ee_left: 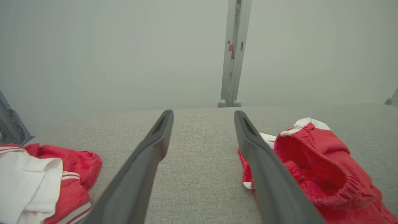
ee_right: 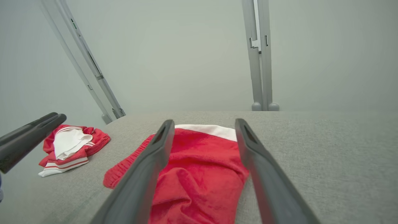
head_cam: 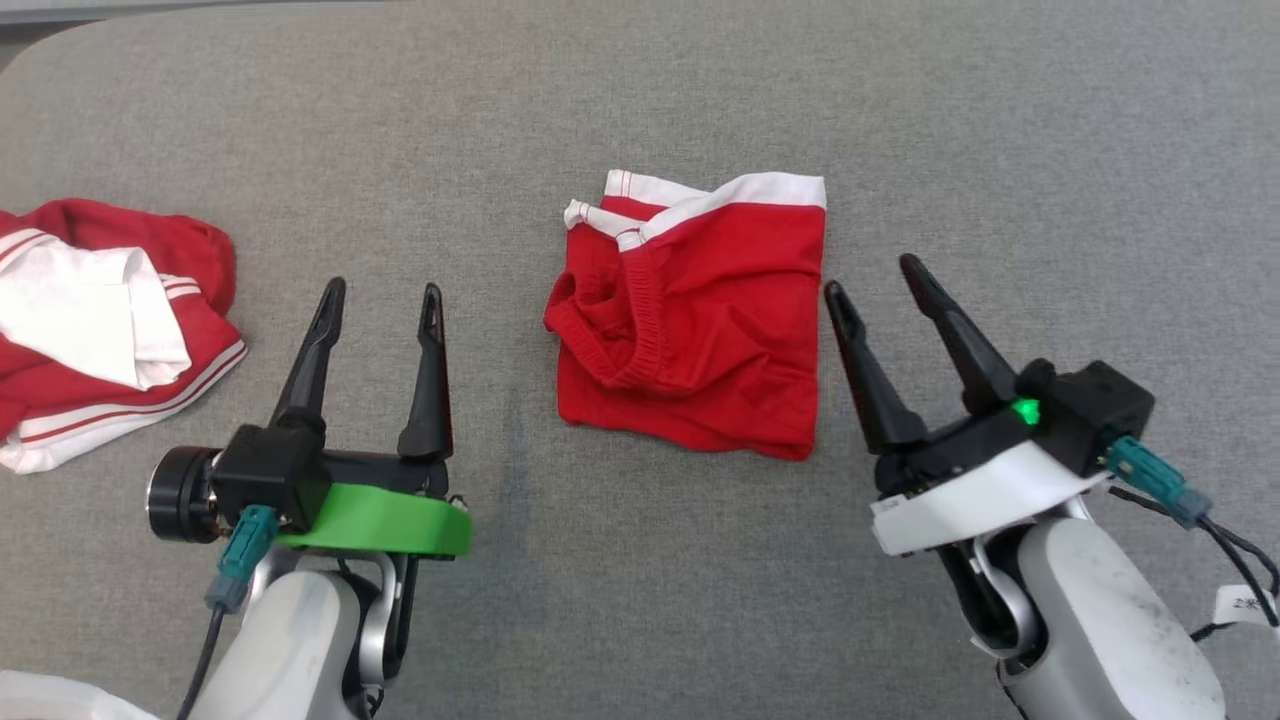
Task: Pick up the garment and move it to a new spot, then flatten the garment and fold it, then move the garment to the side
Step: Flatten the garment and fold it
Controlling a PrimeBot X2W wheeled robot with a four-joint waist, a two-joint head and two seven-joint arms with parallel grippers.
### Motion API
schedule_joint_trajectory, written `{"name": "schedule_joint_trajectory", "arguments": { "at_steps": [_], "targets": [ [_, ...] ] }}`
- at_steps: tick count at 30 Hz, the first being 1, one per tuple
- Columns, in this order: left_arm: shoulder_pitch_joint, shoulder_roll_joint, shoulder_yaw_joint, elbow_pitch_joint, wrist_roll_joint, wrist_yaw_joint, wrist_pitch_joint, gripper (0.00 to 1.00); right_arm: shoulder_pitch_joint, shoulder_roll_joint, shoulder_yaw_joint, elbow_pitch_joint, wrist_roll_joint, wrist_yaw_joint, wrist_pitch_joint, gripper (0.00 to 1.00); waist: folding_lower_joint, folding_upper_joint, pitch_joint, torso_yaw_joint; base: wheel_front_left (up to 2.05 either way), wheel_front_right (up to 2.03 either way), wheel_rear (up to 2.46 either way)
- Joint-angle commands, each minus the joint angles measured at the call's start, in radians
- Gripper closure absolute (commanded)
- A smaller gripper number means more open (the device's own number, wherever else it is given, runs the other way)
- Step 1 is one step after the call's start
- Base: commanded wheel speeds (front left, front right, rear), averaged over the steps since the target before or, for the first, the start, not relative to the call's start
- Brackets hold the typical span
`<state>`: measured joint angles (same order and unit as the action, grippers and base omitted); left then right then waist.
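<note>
- Head view gives us the red shorts (head_cam: 690,330) lying folded into a rough square on the grey cloth table (head_cam: 640,620), with a white band along their far edge. From that we judge the fold done and the move to the side as the step left.
- Our left gripper (head_cam: 384,290) hovers to the left of the shorts, well apart from them, jaws spread and nothing between them.
- Our right gripper (head_cam: 871,276) hovers near the shorts' right edge, jaws likewise spread and empty.
- The shorts' left side is puffed up, with an elastic hem curling open. If we pinch the top layer alone, we expect the fold to peel apart on the lift.
- A grasp from the right only would likely let the shorts' left half drag on the rough cloth and bunch.
- A red-and-white garment (head_cam: 110,330) lies heaped far to the left of the shorts. Carrying them that way could land them on it.
- The right gripper's nearer finger is well above the shorts' edge, so a sideways approach at this height would pass over the cloth rather than slip under it.
- That finger does not touch the shorts.
- How many layers are stacked, and what the shorts' underside looks like, is hidden from us.
- In the left wrist view one of that gripper's fingers covers part of the shorts. In the right wrist view both fingers cover parts of their sides.
- The heaped garment left of the shorts runs past the frame edge, so we cannot say what kind it is.
</note>
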<state>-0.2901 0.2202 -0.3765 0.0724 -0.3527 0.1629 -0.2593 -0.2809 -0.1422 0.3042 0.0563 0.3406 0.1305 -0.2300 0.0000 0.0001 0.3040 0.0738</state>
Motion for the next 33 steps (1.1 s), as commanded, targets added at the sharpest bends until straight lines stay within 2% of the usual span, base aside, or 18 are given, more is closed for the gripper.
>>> {"name": "schedule_joint_trajectory", "arguments": {
  "at_steps": [1,7,11,23,33],
  "targets": [
    [0.022,0.013,0.011,-0.001,-0.005,0.008,-0.001,0.00,0.032,-0.004,-0.037,-0.013,-0.013,0.000,0.004,0.00,0.0000,-0.0001,-0.027,-0.024,0.00,0.00,0.00],
    [0.081,0.043,0.044,-0.013,-0.018,0.035,0.000,0.00,0.132,-0.002,-0.204,-0.062,-0.050,0.000,0.026,0.00,0.0000,-0.0001,-0.080,-0.054,0.00,0.00,0.00],
    [0.124,0.059,0.058,-0.018,-0.030,0.047,0.004,0.00,0.192,0.006,-0.273,-0.094,-0.066,0.000,0.052,0.00,0.0000,-0.0001,-0.119,-0.065,0.00,0.00,0.00],
    [0.266,0.099,0.031,-0.028,-0.042,0.041,0.035,0.00,0.349,0.044,-0.298,-0.163,-0.080,0.000,0.140,0.00,0.0000,-0.0001,-0.268,-0.067,0.00,0.00,0.00],
    [0.298,0.116,0.024,-0.028,-0.050,0.033,0.035,0.00,0.417,0.060,-0.316,-0.208,-0.088,0.000,0.173,0.00,0.0000,-0.0001,-0.308,-0.055,0.00,0.00,0.00]
  ]
}}
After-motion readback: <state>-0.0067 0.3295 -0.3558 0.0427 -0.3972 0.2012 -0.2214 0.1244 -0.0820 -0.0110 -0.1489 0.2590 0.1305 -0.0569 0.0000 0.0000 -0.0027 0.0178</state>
